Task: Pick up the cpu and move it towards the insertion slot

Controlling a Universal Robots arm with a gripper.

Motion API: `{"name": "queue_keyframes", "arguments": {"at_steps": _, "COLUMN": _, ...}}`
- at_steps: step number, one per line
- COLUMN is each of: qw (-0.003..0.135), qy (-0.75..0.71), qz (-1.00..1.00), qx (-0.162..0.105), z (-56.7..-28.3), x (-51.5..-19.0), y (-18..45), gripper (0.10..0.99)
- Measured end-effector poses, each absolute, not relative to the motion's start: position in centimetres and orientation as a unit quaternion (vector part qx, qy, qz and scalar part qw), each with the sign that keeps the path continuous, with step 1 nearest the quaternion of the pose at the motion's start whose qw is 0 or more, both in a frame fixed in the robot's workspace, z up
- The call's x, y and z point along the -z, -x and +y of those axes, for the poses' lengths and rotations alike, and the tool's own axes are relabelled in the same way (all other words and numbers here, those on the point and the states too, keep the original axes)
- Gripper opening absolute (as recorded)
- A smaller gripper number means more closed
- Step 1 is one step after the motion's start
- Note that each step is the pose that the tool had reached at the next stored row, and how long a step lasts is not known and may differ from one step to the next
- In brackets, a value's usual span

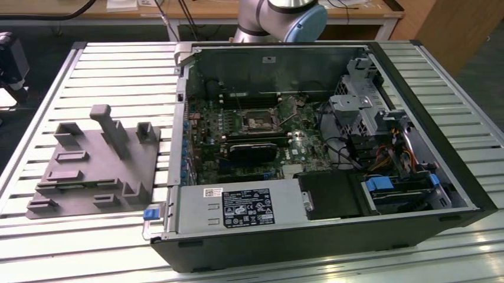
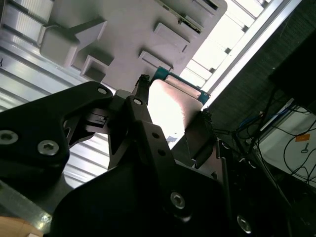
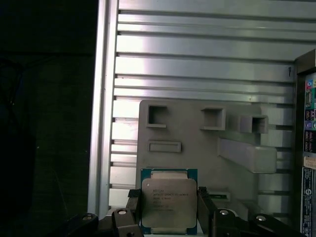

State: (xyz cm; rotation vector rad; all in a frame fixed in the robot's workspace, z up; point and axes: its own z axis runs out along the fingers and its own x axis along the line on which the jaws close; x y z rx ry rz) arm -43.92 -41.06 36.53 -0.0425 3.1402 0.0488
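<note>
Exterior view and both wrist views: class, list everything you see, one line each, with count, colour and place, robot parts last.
table: one, silvery slats, under everything.
computer case: one, black, lying open on the table.
insertion slot: one, silvery frame, dark centre, on the board inside the computer case.
power supply: one, silvery, inside the case at its edge nearest the exterior camera.
fixture plate: one, grey with raised blocks, on the table, at the exterior view's left of the case.
cpu: one, silvery top, blue-green rim, in both wrist views with the fixture plate behind it.
arm: one, grey with blue cap, beyond the case.
pincer: one, black, shut on the cpu.
</note>
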Motion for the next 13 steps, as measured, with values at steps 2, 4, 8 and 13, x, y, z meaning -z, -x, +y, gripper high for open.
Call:
{"name": "queue_keyframes", "arguments": {"at_steps": 2, "qw": 0.000, "qy": 0.014, "qz": 1.000, "qx": -0.015, "z": -41.06, "x": -36.62, "y": 43.92, "gripper": 0.541}}
{"name": "queue_keyframes", "arguments": {"at_steps": 4, "qw": 0.000, "qy": 0.014, "qz": 1.000, "qx": -0.016, "z": -41.06, "x": -36.68, "y": 43.92, "gripper": 0.541}}
{"name": "queue_keyframes", "arguments": {"at_steps": 8, "qw": 0.000, "qy": 0.014, "qz": 1.000, "qx": -0.016, "z": -41.06, "x": -36.84, "y": 43.92, "gripper": 0.541}}
{"name": "queue_keyframes", "arguments": {"at_steps": 13, "qw": 0.000, "qy": 0.014, "qz": 1.000, "qx": -0.016, "z": -41.06, "x": -37.07, "y": 43.91, "gripper": 0.541}}
